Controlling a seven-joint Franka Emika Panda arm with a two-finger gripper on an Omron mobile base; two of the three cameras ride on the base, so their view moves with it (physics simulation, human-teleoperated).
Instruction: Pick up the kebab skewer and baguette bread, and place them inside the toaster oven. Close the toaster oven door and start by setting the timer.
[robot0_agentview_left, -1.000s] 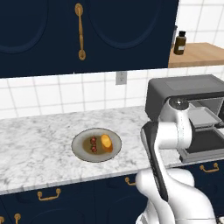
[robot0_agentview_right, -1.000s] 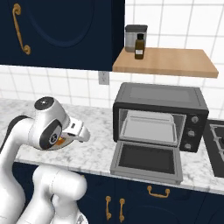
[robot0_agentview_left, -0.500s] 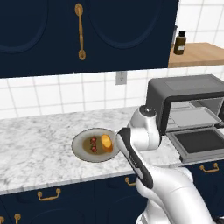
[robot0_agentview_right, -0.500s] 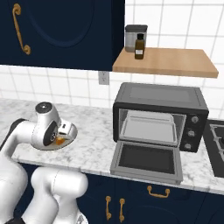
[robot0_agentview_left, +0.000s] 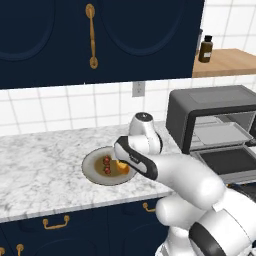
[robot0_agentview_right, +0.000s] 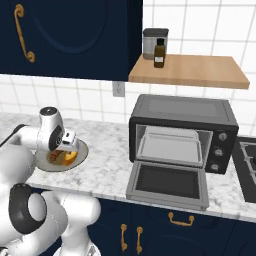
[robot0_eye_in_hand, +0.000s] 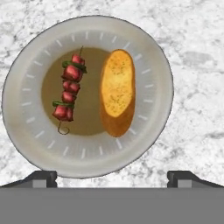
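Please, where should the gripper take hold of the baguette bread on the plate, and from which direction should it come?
Probably from straight above, across the narrow middle of the baguette bread. It lies flat on the plate, with bare plate along both long sides, and the kebab skewer lies apart from it. The open gripper hangs over the plate.

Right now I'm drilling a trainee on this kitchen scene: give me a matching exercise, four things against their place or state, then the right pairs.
Things:
1. kebab skewer
2. baguette bread
3. toaster oven door
4. brown bottle

Places or states:
A. folded down open
B. on the wooden shelf
C. on the plate, red chunks
D. on the plate, orange-yellow

Pairs: 1-C, 2-D, 3-A, 4-B
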